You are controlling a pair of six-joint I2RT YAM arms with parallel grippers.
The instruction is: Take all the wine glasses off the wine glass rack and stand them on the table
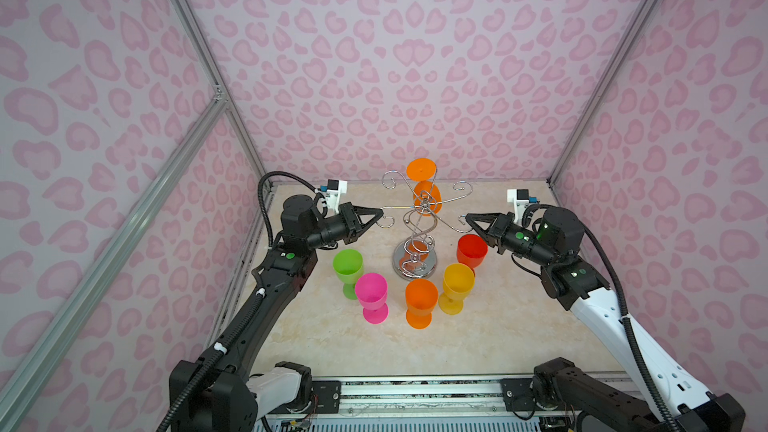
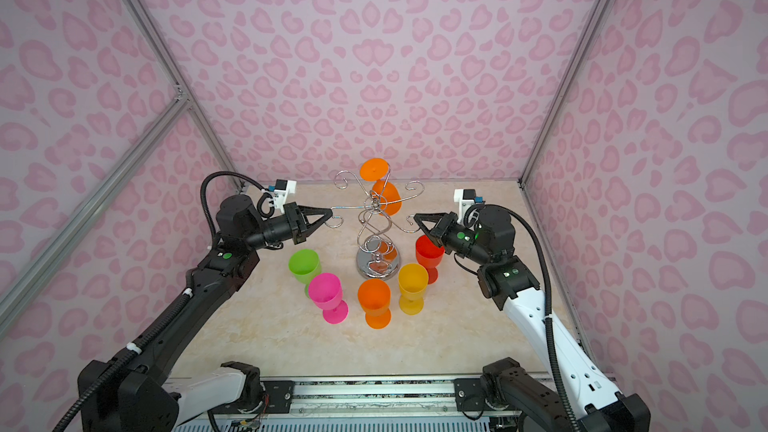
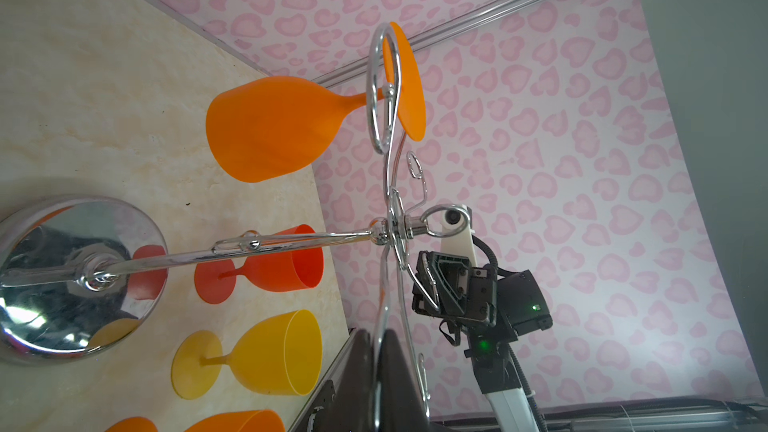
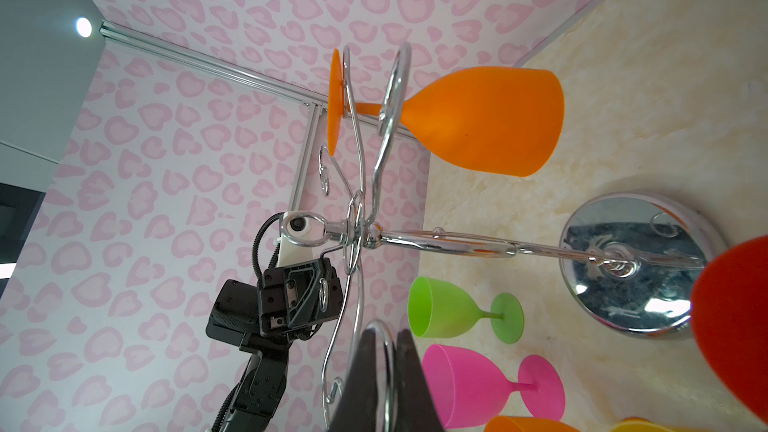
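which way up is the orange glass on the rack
Upside down: the orange glass hangs from the wine glass rack with its foot above the wire arms and bowl mouth down.

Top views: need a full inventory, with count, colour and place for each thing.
wine glass rack: 1, chrome, centre-rear of table
hanging wine glass: 1, orange, upside down on a rear rack arm
green glass: 1, green, upright, front left of rack
pink glass: 1, pink, upright, beside green
orange glass: 1, orange, upright, front of rack
yellow glass: 1, yellow, upright, front right
red glass: 1, red, upright, right of rack base
table: 1, beige marble
walls: 3, pink print, around table
left tool: 1, black, shut on a left rack arm
right tool: 1, black, shut on a right rack arm
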